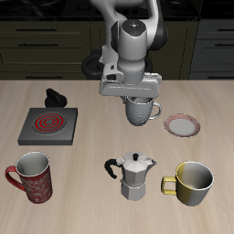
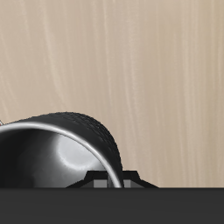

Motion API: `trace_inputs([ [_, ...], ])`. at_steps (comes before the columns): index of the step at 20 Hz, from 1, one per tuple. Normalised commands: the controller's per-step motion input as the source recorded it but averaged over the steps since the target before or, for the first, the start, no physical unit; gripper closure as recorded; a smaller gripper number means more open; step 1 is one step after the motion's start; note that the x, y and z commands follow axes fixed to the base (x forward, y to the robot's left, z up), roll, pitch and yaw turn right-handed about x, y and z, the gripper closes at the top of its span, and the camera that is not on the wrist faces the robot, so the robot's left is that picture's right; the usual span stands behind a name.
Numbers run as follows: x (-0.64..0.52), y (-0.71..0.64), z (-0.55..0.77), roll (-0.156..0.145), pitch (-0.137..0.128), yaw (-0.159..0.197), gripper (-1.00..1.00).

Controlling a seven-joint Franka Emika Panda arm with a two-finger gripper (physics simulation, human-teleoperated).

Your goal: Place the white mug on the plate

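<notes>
The white mug [image 1: 140, 111] hangs in my gripper [image 1: 135, 101], lifted above the table near its middle, handle toward the plate. The gripper is shut on the mug's rim. The plate [image 1: 183, 125], small and round with a reddish-pink rim, lies flat on the table beside the mug, a short way off and slightly nearer the front edge. In the wrist view the mug's rim and dark inside [image 2: 61, 149] fill the lower left of the frame close to the fingers, with bare wood table behind; the plate is out of that view.
A silver moka pot [image 1: 135, 174] stands near the front edge below the mug. A yellow mug [image 1: 189, 183] and a red-patterned mug [image 1: 30, 175] stand at the front. A grey burner with red rings [image 1: 48, 124] and a dark object [image 1: 57, 97] lie farther back.
</notes>
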Motion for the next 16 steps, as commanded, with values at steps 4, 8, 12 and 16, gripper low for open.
trace_inputs([
  [4, -0.03, 0.42, 0.3, 0.054, -0.043, 0.004, 1.0],
  [8, -0.04, 0.33, 0.39, 0.034, -0.069, 0.017, 1.0],
  [12, 0.01, 0.35, 0.32, 0.021, -0.093, 0.03, 1.0],
  [16, 0.14, 0.49, 0.05, 0.056, -0.01, -0.02, 1.0],
])
